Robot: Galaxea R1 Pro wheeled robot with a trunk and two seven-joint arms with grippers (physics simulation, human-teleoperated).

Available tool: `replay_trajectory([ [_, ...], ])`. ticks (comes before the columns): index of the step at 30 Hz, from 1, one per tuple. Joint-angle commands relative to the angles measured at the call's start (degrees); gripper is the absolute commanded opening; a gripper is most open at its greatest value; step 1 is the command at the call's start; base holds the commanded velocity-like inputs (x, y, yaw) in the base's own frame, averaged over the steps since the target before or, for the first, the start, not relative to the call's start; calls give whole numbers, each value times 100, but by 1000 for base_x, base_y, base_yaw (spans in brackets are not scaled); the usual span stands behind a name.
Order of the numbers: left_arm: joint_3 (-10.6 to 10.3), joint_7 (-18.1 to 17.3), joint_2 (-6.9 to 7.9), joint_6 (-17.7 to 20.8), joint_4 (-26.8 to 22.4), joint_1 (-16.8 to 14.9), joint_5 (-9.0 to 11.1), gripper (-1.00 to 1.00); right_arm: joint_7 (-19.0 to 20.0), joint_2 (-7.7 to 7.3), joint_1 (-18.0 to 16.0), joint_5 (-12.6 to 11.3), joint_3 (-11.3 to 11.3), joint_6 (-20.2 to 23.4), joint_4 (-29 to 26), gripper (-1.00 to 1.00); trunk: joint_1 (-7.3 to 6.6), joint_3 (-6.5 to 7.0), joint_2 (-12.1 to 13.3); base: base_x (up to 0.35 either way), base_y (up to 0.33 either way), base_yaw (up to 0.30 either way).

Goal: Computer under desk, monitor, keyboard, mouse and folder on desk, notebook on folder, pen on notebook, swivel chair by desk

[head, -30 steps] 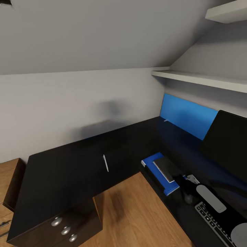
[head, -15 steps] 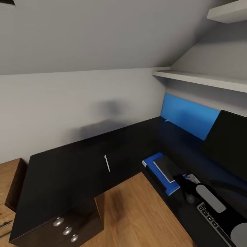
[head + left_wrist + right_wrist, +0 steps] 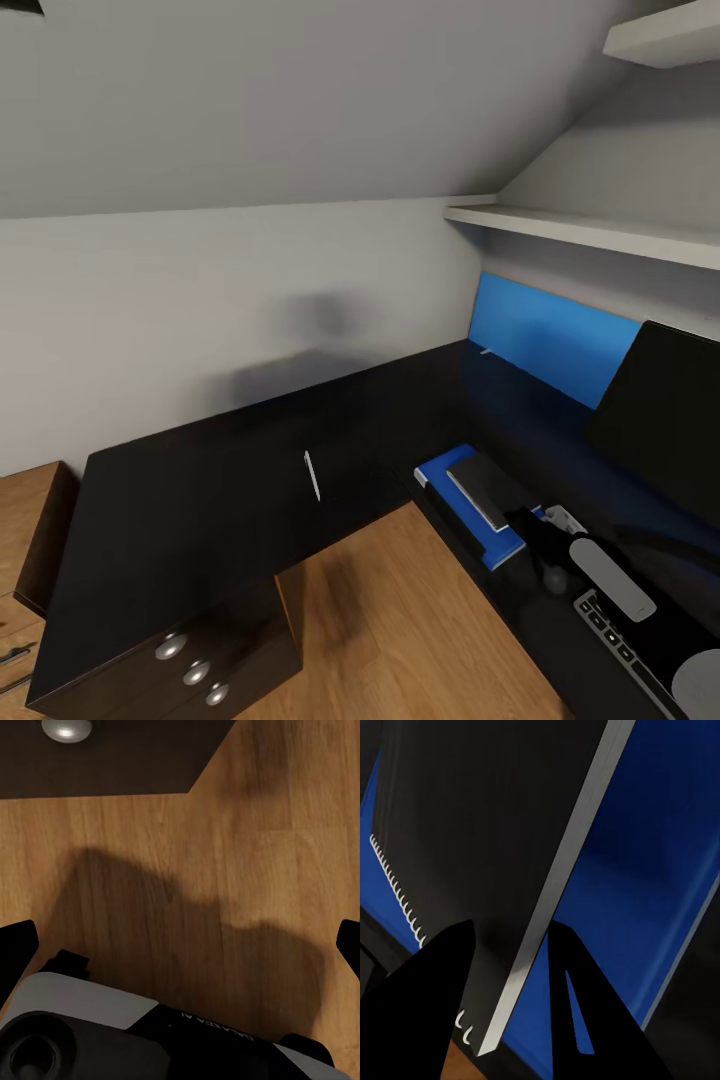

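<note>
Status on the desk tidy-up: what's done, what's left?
Done: folder on the desk, notebook stacked on it; monitor and keyboard on the desk too.
In hand: right claw open over the notebook's edge.
Left: pen lies apart on the desk and goes on the notebook.

monitor and keyboard cut by frame edge, mouse in view beside right arm
</note>
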Motion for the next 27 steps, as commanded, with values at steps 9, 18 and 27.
replay_trajectory([
  [9,-40,23,5,-28,10,-4,62,100,-35,-6,2,-74,35,14,68,-100,1,-7,-3,0,0,0],
  [18,-40,24,5,-26,11,-4,63,100,160,-6,2,-78,7,13,42,-100,1,-7,-3,0,0,0],
  [27,-40,22,5,-24,11,-4,63,100,583,-7,2,-74,5,7,36,-100,1,-7,-3,0,0,0],
])
